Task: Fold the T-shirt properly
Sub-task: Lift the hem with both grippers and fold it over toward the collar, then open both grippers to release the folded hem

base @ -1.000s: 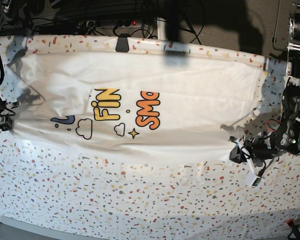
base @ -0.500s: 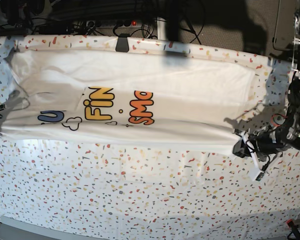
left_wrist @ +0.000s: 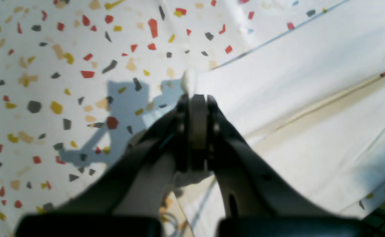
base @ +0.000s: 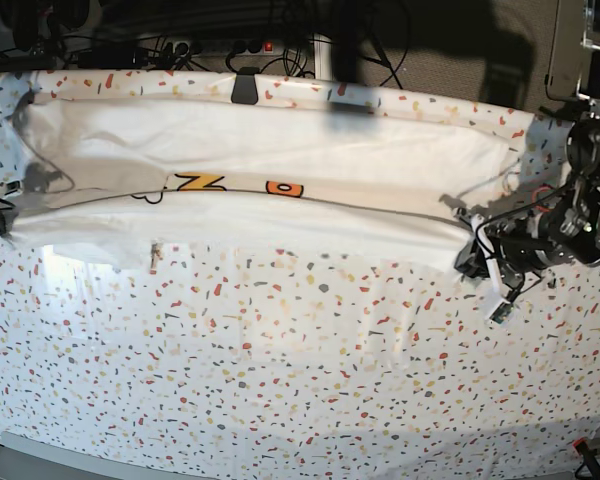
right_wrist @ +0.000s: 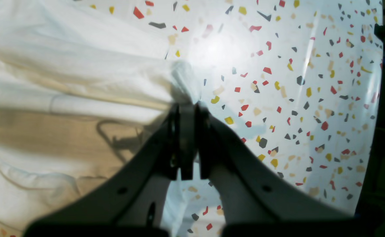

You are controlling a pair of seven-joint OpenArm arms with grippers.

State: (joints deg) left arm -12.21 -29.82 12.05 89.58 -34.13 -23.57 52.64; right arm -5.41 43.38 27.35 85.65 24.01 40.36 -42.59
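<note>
Table cover [base: 280,380]: white, speckled with coloured flecks, spread over the whole worktop; the near half is bare, the far half carries the shirt.

T-shirt [base: 280,165]: lies along the far edge of the worktop, reaching almost from the left edge to the right edge. Its near strip is turned over the rest, so plain white shows in front and only the tops of a yellow and an orange letter peep above the fold line.

Long axis: runs left to right, parallel to the far edge. Which end is the collar cannot be told from these views.

Handling: thin, soft and light, by the look of it; it will sag and wrinkle between two held points and drag on the cover, so it probably needs even tension from both ends. Corners and hems are the sensible places to hold it; pinching mid-panel would likely bunch it.

Left claw [left_wrist: 192,95]: at the shirt's near corner by the worktop's right edge, jaws pressed together on a small nub of white cloth [left_wrist: 188,82] that pokes out past the tips.

Right claw [right_wrist: 185,105]: at the opposite end by the left edge, jaws closed on a gathered tuft of the shirt, the cloth pulled into creases toward the pinch.

Step in hand: a lengthwise fold, seemingly part done.
</note>
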